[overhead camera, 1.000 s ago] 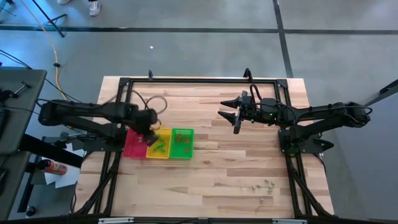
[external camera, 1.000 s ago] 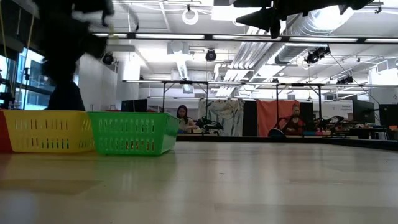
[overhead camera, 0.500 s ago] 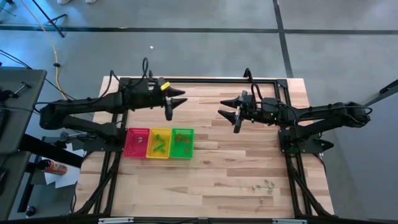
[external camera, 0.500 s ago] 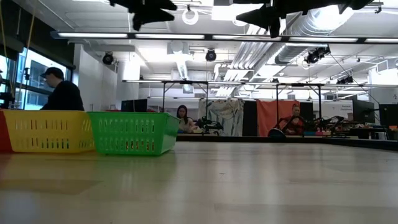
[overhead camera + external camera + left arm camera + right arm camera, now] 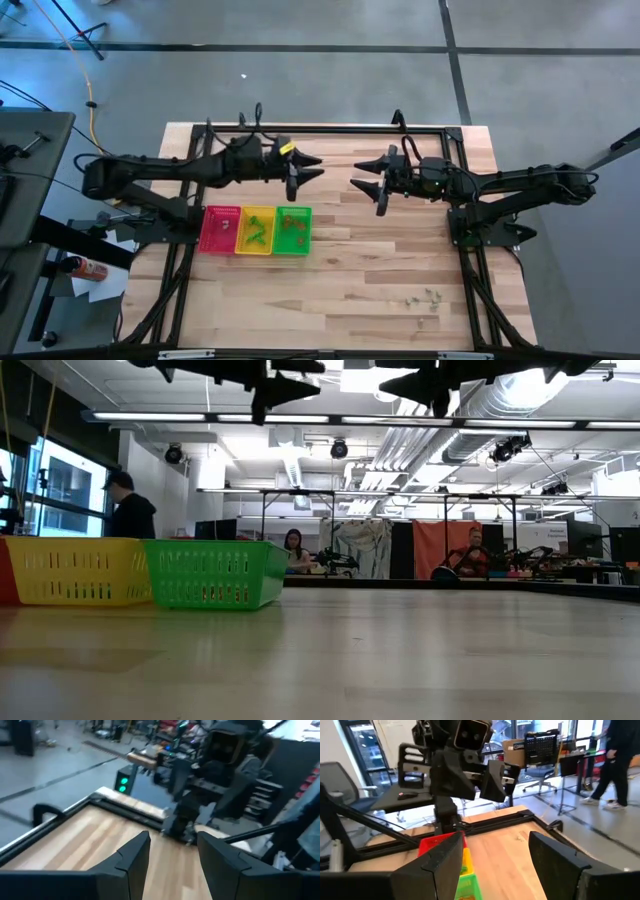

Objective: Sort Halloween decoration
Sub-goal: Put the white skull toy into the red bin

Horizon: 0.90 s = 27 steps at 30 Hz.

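Observation:
The Halloween decoration lies in two places in the high view. A small cluster of pale and green trinkets [image 5: 425,297] rests on the wood near the table's near right corner. Other trinkets lie inside the red tray [image 5: 212,238], the yellow tray [image 5: 262,217] and the green tray [image 5: 304,233]. My left gripper [image 5: 312,168] is open and hangs high over the table's far middle, level, pointing right. My right gripper [image 5: 362,182] is open and faces it from the right, a short gap away. Both hold nothing [image 5: 172,851] [image 5: 495,851].
The three trays stand side by side left of the table's centre; the low view shows the yellow tray [image 5: 75,570] and the green tray [image 5: 213,573]. A black frame [image 5: 320,130] runs along the far edge. People are in the room beyond, one [image 5: 128,510] behind the trays.
My left gripper has risen from over the red and yellow trays, swung toward the far edge and then right to the table's middle, and tipped from pointing down to level. The right arm has kept still. The person behind the trays has walked right.

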Each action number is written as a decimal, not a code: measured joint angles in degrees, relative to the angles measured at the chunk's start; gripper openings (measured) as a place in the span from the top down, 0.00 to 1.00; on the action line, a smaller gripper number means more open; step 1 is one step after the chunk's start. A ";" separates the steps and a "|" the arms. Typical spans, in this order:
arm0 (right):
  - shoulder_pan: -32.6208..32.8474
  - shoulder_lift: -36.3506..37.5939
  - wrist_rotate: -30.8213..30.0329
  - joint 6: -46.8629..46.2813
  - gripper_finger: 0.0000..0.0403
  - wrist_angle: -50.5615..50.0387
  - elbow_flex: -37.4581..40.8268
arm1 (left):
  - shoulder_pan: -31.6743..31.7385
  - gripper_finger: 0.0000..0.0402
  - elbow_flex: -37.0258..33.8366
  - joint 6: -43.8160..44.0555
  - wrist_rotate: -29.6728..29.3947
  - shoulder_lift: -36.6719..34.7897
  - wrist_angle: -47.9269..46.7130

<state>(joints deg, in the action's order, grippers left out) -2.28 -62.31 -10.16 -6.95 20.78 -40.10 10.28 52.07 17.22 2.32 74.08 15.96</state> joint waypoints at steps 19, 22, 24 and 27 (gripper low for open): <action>3.25 0.02 9.70 -38.40 0.45 -5.20 -0.02 | -1.89 0.61 0.00 2.04 -1.92 2.04 2.39; 8.79 0.02 11.75 -50.70 0.45 -10.15 -0.01 | -2.44 0.61 0.00 3.64 -1.16 2.05 0.74; 14.33 -0.43 11.76 -57.63 0.45 -12.64 -0.02 | -3.06 0.61 0.00 3.69 -1.09 2.04 0.30; 23.50 -1.70 11.92 -67.73 0.45 -15.70 -0.02 | -3.70 0.61 0.00 3.68 -1.01 2.06 0.30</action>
<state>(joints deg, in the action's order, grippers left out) 21.22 -64.00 1.76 -74.68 5.08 -40.12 6.58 52.07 20.90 1.31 76.13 16.26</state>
